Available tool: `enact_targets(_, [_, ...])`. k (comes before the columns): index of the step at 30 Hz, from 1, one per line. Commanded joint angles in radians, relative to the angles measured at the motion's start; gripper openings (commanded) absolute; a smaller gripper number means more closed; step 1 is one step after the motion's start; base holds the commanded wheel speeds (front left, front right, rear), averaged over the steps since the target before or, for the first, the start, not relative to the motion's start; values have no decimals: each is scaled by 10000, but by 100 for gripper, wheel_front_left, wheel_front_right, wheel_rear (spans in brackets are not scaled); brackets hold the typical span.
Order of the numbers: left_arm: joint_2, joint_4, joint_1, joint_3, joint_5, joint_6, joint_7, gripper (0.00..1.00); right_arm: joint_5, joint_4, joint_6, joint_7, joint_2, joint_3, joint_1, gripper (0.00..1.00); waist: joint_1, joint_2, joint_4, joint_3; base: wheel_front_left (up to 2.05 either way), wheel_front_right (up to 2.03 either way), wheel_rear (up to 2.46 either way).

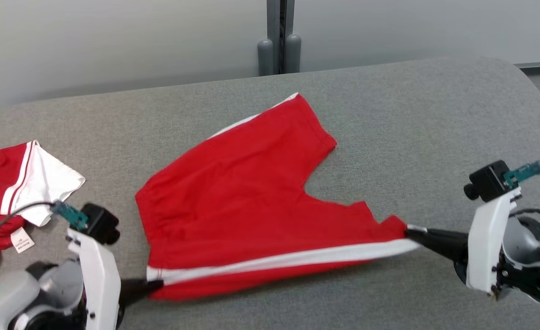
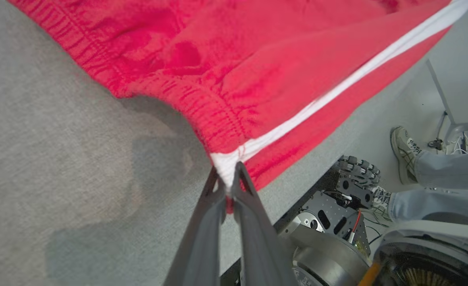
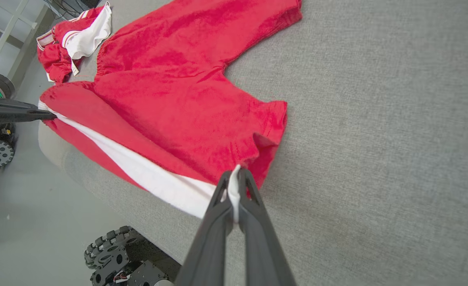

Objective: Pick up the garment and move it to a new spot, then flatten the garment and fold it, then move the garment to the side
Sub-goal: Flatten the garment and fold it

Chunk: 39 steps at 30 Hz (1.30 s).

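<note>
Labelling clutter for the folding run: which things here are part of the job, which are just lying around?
In the job: red shorts, pinched at the white stripe's ends by the left claw and right claw; grey table under them.
Lying about: red-and-white garment at the table's left; a person's shoe on the floor.

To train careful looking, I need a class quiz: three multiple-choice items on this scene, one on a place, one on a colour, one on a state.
1. Where is the crumpled red-and-white garment? A) on the table, left of the shorts B) under the shorts C) on the floor
2. The shorts' side stripe is: A) blue B) white C) black
3. The pincers are: A) both open B) one open C) both shut on the shorts
Key: 1A, it lies at the table's left end; 2B, the band is white; 3C, the left pincer pinches the waistband corner, the right pincer the hem corner.
</note>
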Motion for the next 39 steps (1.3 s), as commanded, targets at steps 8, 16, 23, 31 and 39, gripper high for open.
enact_targets(8, [908,-1988,868,-185,-327,750,200,0,560,-1073,-3,360,-1073,-171,942,0,0,0,219,190,0,0,0])
enact_targets(16, [1146,-2300,269,241,-594,921,410,0,494,-1042,-3,708,-1021,-777,98,0,0,0,367,875,0,0,0])
enact_targets(23, [924,-1952,-866,969,-766,675,568,0,131,-171,-3,1582,-396,-1525,-1639,0,0,0,950,2066,0,0,0])
enact_targets(31, [230,-1255,-2060,1603,-916,363,559,0,-346,1020,-3,2201,398,-2158,-3238,0,0,0,1758,3035,0,0,0])
enact_targets(39, [-753,-21,-2682,1961,-1064,-83,148,0,-988,2541,-2,2191,1433,-2368,-4269,0,0,0,2438,3689,0,0,0])
